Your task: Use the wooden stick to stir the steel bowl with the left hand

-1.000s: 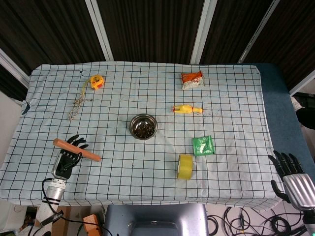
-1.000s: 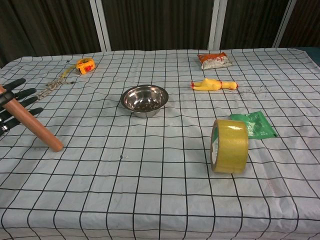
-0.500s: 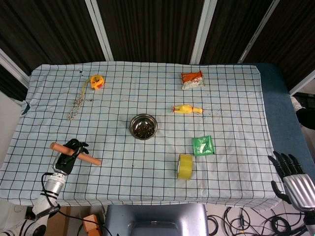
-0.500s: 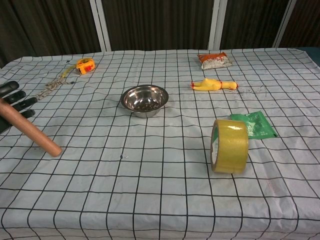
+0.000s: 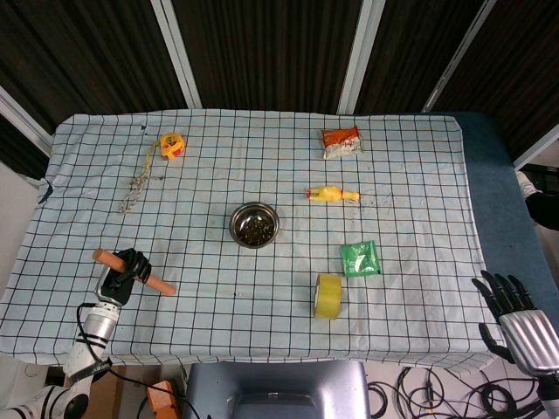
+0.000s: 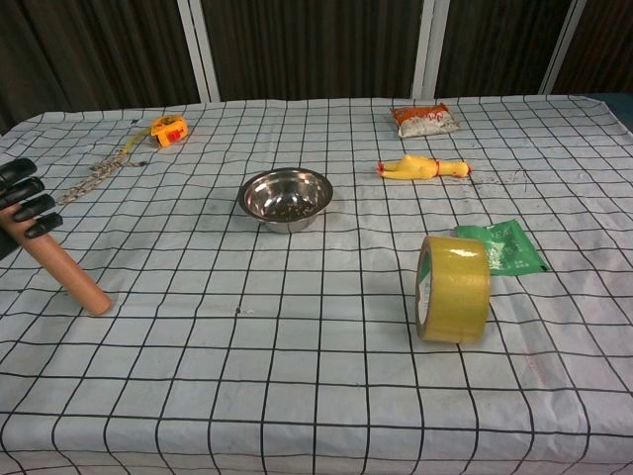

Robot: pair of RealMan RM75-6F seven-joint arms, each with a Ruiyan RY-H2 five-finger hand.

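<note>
The wooden stick (image 5: 157, 284) lies near the table's front left, and my left hand (image 5: 123, 268) grips it around its middle with the fingers curled over it. In the chest view the same stick (image 6: 71, 273) slants down to the cloth at the left edge, with my left hand (image 6: 22, 203) wrapped over its upper part. The steel bowl (image 5: 254, 224) sits at the table's middle with dark bits inside; the chest view shows the bowl (image 6: 286, 198) well to the right of the stick. My right hand (image 5: 514, 312) hangs off the table's front right corner, fingers spread, holding nothing.
A yellow tape roll (image 5: 328, 295) stands on edge in front of the bowl, with a green packet (image 5: 360, 258) beside it. A yellow rubber chicken (image 5: 331, 194) and an orange snack bag (image 5: 341, 141) lie further back. A yellow tape measure (image 5: 173, 145) and a rope (image 5: 140, 182) are at the back left.
My left hand's fingers have closed over the stick, and hand and stick have shifted slightly towards the table's left edge. The right hand has barely moved.
</note>
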